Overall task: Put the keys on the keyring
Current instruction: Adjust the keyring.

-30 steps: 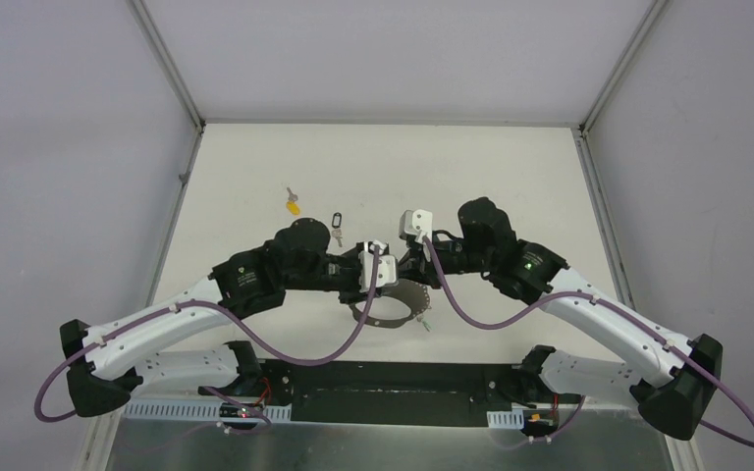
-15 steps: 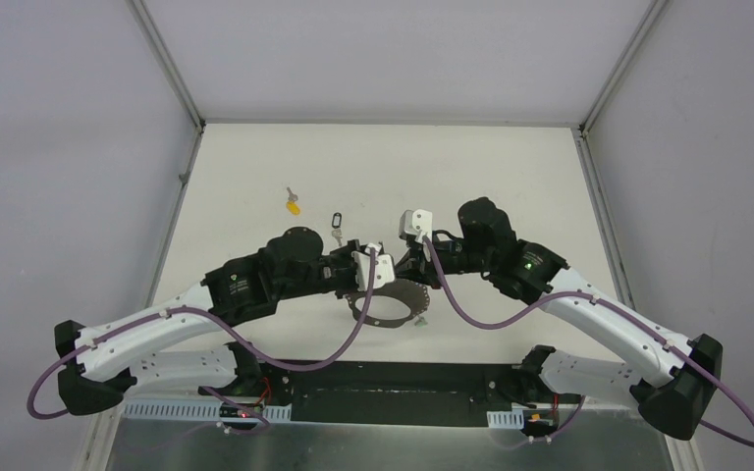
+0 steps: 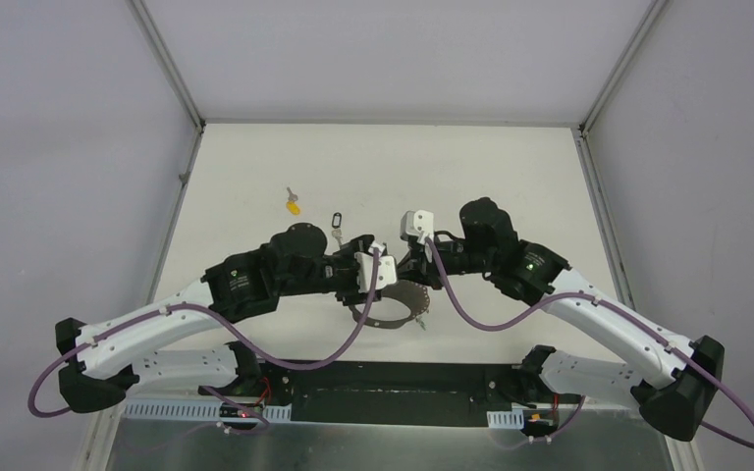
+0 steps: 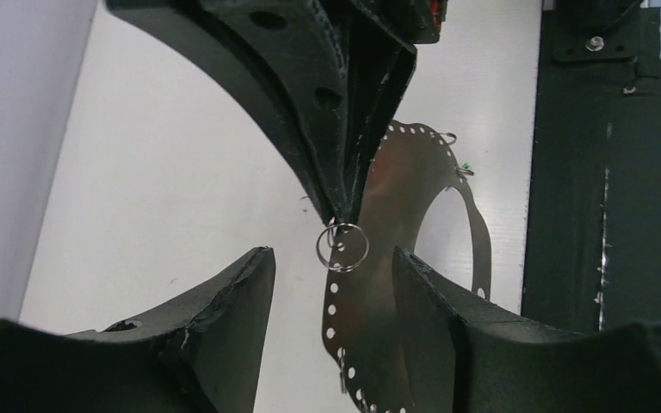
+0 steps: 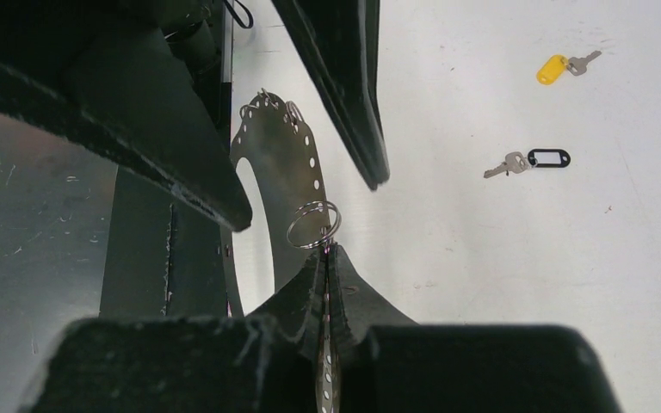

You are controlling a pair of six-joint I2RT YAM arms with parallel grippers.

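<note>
The keyring is a thin perforated silvery band, held on edge between the two arms. My right gripper is shut on its band, and a small wire split ring sits on the band just past the fingertips. My left gripper is open, with that split ring and the band between its fingers, touching neither. Two keys lie loose on the table: one with a yellow tag, one with a black tag. A small green-tagged piece hangs at the keyring's right side.
In the top view, the yellow-tagged key and the black-tagged key lie beyond the left arm, towards the back left. A dark base plate runs along the near edge. Grey walls enclose the white table.
The left gripper's jaws have narrowed and then widened round the split ring. The left arm has shifted slightly. The right gripper has stayed shut on the keyring.
</note>
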